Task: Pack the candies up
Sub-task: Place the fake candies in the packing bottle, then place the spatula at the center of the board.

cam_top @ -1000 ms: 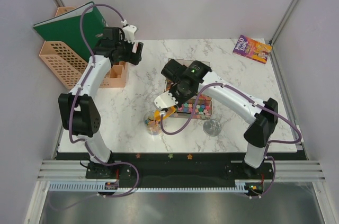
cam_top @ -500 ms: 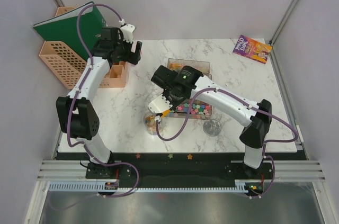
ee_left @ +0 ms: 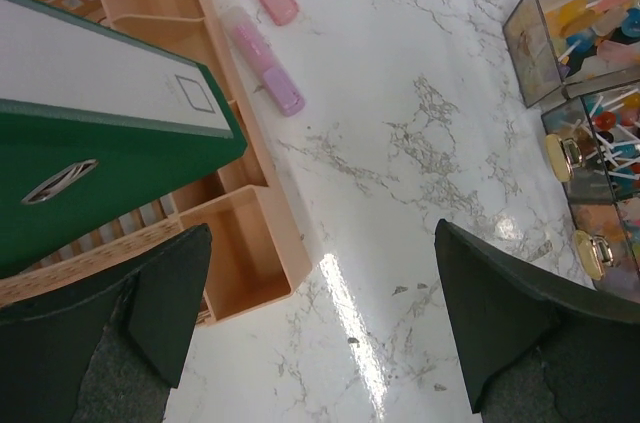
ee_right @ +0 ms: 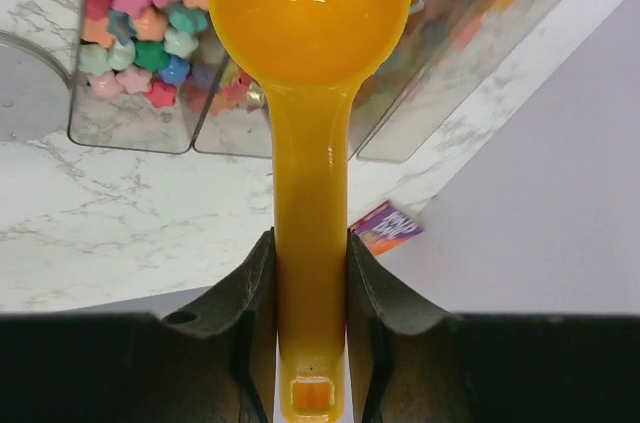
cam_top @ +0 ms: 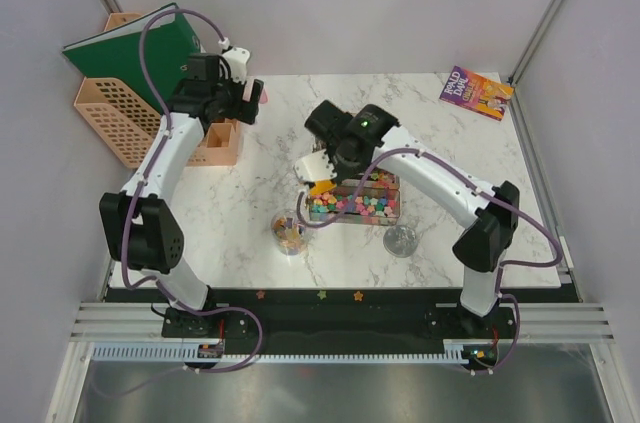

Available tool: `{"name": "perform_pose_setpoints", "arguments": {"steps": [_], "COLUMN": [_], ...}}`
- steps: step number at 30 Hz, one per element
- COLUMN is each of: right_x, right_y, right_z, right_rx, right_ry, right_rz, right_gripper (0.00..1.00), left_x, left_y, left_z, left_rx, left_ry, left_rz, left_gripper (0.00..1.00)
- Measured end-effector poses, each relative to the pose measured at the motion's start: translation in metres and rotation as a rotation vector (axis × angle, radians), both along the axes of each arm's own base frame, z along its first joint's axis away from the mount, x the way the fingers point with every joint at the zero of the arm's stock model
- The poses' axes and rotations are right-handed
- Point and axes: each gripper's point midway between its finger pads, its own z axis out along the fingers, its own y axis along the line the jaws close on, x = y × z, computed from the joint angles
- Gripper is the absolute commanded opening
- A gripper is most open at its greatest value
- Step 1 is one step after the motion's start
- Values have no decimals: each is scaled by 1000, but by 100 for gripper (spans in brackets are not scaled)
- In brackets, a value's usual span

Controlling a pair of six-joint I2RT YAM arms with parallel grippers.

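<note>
Swung back from the clear cup (cam_top: 290,234), the right gripper (ee_right: 308,243) clamps the orange scoop (ee_right: 305,13) over the candies (cam_top: 362,205). Its wrist view shows them star-shaped, filling one clear box (ee_right: 130,138) compartment; a few sit in the cup. Both wrist views show lollipops (ee_left: 610,143) alongside. The left gripper (ee_left: 320,233) hangs open.

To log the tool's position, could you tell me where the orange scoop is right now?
In the right wrist view, the orange scoop sits clamped in the right gripper, its bowl over the box of candies.
</note>
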Motion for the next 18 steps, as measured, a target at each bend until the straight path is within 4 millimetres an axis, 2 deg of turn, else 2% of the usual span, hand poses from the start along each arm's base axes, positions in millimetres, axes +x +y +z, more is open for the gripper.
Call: {"name": "perform_pose_setpoints", "arguments": {"steps": [5, 7, 8, 9, 12, 15, 18], "right_x": [54, 80, 88, 99, 113, 129, 146], "right_y": [-70, -109, -123, -148, -200, -236, -260], "right_z": [-1, -6, -10, -18, -34, -42, -52], "right_rx": [153, 238, 266, 308, 387, 486, 567], "right_ry": [-12, -37, -44, -52, -66, -92, -110], "right_rz": [-400, -598, -666, -779, -1009, -1197, -1335], "right_gripper": [0, 0, 0, 0, 0, 0, 0], "left_x": [-12, -17, -19, -21, -27, -31, -32], "left_y": [10, 13, 15, 18, 22, 31, 40], "left_z": [2, -4, -9, -13, -28, -33, -38], "left_rx": [27, 37, 44, 53, 75, 97, 113], "left_ry": [-8, 5, 16, 27, 61, 82, 105], "left_rz": [41, 52, 59, 67, 88, 146, 208], "left_gripper": [98, 99, 99, 100, 100, 100, 100]}}
